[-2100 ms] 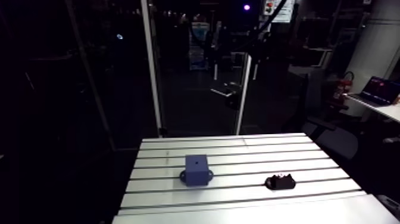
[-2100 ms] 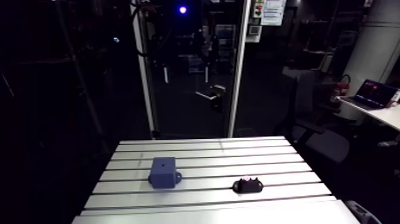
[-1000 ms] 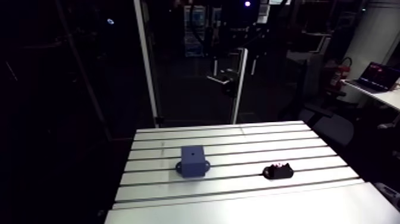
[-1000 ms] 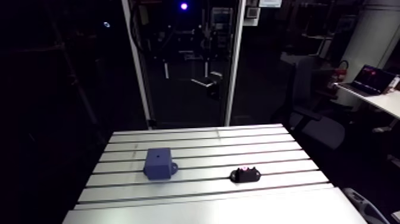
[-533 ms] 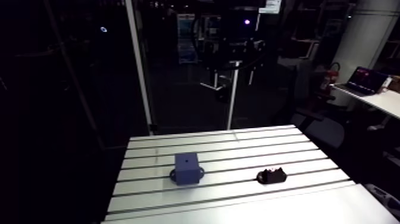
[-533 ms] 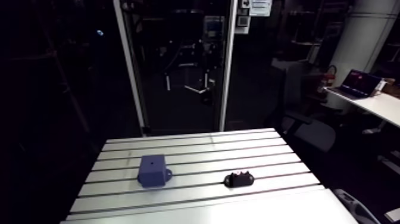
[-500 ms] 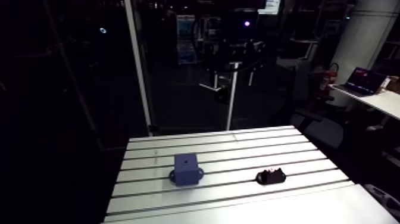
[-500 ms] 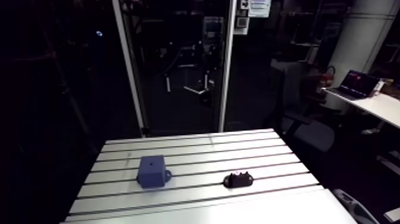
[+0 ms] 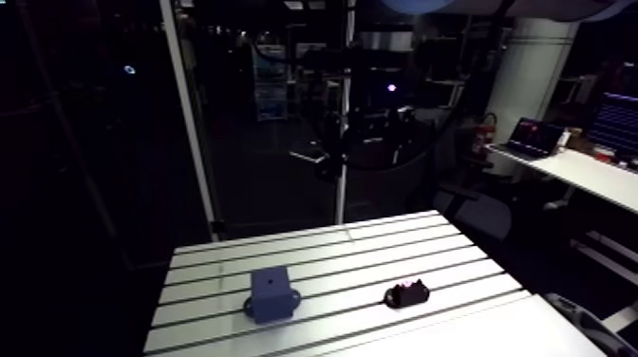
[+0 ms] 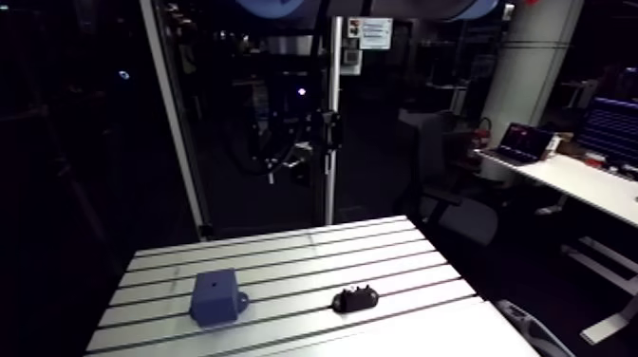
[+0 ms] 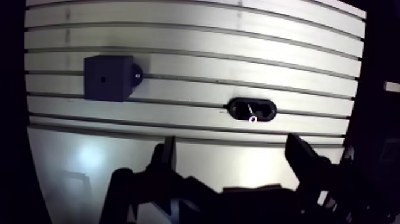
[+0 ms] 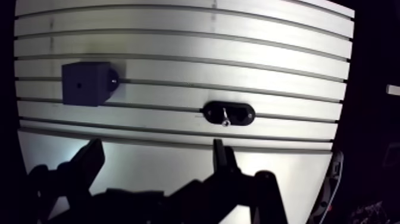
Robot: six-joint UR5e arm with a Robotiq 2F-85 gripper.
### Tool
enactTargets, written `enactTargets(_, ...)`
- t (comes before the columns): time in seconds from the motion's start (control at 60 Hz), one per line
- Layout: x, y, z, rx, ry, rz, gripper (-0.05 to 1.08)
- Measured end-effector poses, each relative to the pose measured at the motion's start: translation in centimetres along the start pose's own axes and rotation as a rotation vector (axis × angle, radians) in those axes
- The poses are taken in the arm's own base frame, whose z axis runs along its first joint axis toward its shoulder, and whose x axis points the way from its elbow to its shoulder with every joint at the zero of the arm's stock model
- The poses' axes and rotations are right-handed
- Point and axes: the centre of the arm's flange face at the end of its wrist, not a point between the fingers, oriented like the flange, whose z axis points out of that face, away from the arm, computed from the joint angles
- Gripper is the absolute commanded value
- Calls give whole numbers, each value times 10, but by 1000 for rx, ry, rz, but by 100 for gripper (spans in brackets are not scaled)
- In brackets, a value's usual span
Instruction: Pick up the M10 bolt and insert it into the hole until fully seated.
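End effector (image 11: 231,146) gapes wide and empty in the wrist view. Ahead of it the bolt (image 11: 250,112) lies in a black holder (image 11: 269,111) on the tabletop (image 11: 196,36), well apart from the blue block (image 11: 107,78). In the arm view, the block sits nearer the tabletop's left edge and the holder nearer its right edge.

Light-blue joint caps (image 10: 275,8) — and a black, angular pincer (image 11: 232,150).
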Motion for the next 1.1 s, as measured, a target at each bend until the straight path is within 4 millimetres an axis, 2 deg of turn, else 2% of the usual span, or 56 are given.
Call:
enactTargets(0.483, -26, 58, 55, -16, 28, 58, 1)
enactTargets(0.817, -36, 78, 86, 5, 46, 57, 1)
enactTargets(1.1, -45, 97, 123, 46, 47, 71, 2)
